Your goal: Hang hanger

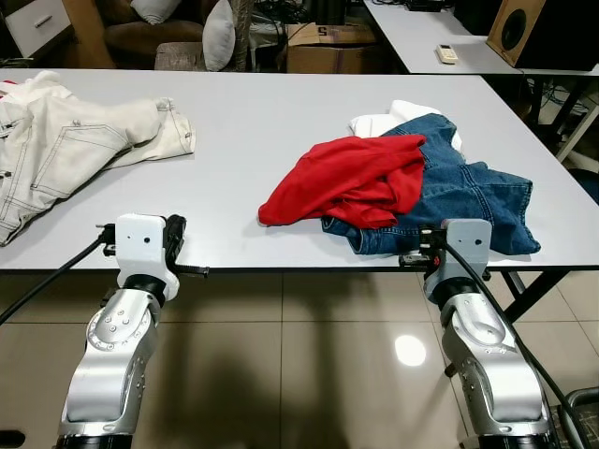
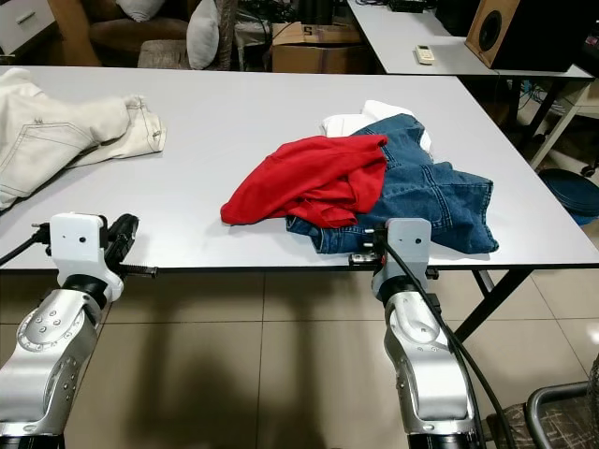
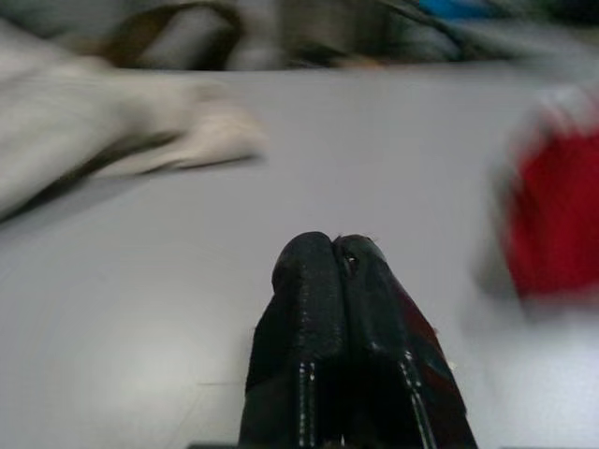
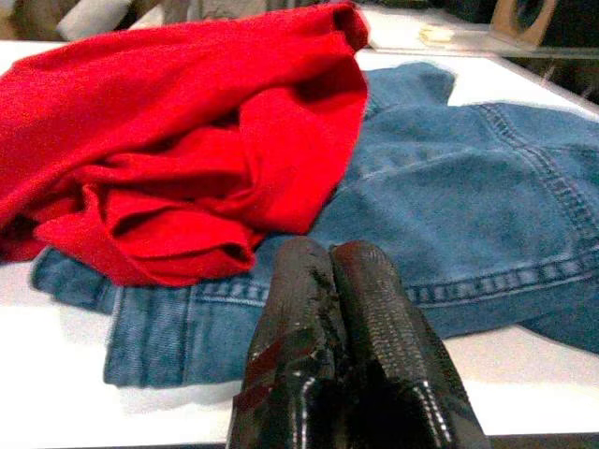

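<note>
Clothes heaped on a white desk above a tiled floor.
Both end effectors, left and right, pressed together; red garment half-covers jeans; beige trousers cut off.

A grey table spans the view. A red garment lies crumpled at about 3 o'clock from the table's centre, overlapping blue jeans on its 3 o'clock side. A white cloth protrudes from under the jeans at 12 o'clock. Cream trousers lie at the 9 o'clock end. A cardboard box stands beyond the table at 12 o'clock. A remote control rests on a second table at 1 o'clock.
</note>
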### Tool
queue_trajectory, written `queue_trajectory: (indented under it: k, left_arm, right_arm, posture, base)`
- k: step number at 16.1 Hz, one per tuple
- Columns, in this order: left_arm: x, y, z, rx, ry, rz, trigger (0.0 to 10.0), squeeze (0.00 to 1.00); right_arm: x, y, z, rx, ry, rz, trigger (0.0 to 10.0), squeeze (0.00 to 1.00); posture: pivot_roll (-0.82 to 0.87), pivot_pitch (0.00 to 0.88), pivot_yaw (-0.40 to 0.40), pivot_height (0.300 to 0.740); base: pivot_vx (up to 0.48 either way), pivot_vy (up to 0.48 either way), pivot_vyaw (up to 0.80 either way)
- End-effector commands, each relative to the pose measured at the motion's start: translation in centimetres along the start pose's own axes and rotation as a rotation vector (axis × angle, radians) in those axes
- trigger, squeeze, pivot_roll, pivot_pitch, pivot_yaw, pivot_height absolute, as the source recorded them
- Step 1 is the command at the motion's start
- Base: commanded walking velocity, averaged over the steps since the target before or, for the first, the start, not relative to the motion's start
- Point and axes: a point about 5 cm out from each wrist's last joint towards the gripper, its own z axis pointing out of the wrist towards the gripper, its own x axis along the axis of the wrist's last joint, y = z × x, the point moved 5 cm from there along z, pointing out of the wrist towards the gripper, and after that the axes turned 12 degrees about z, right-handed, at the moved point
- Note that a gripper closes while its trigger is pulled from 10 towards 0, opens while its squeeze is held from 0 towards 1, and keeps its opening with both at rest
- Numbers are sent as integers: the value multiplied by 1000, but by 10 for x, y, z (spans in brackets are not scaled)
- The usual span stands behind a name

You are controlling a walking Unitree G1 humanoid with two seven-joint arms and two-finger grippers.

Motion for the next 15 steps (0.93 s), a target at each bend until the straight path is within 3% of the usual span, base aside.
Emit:
queue_trajectory:
  k: [1,2,3,4,5,8,11,14,15]
  left_arm:
    - [11,-9,-3,35,30,18,10000,0]
    - [8,-12,-5,43,24,31,10000,137]
    - [8,-10,-5,39,25,33,10000,780]
    - [8,-9,-4,36,26,34,10000,780]
    - [9,-8,-5,31,27,37,10000,1000]
    - [15,-6,-6,-4,39,65,10000,1000]
    - [23,-8,-5,-8,80,104,10000,1000]
    - [45,-15,-5,25,152,101,10000,1000]
    - [65,-11,-8,-8,210,112,10000,1000]
  right_arm:
    - [27,10,-3,-25,82,-24,10000,0]
    - [22,17,-4,-49,64,-37,10000,227]
    - [21,20,-5,-63,71,-48,10000,1000]
    - [20,20,-5,-57,68,-44,10000,1000]
    - [20,13,-7,-12,68,22,10000,1000]
    - [18,-11,-16,103,45,149,10000,1000]
    - [18,-24,-20,151,65,34,10000,1000]
    - [40,-44,-21,219,131,95,10000,1000]
    - [57,-57,-20,268,174,137,10000,1000]
  posture:
    - [-48,0,-21,740]
    - [-47,0,-22,740]
    - [-45,0,-31,740]
    - [-45,0,-32,740]
    - [-44,0,-34,740]
    - [-42,14,-15,740]
    - [-35,29,-2,740]
    - [5,43,-4,740]
    - [22,53,-7,740]
  base:
    - [0,0,0]
    - [0,0,0]
    - [0,0,0]
    - [0,0,0]
    - [0,0,0]
    - [0,0,0]
    - [0,0,533]
    - [0,0,800]
    - [0,0,800]
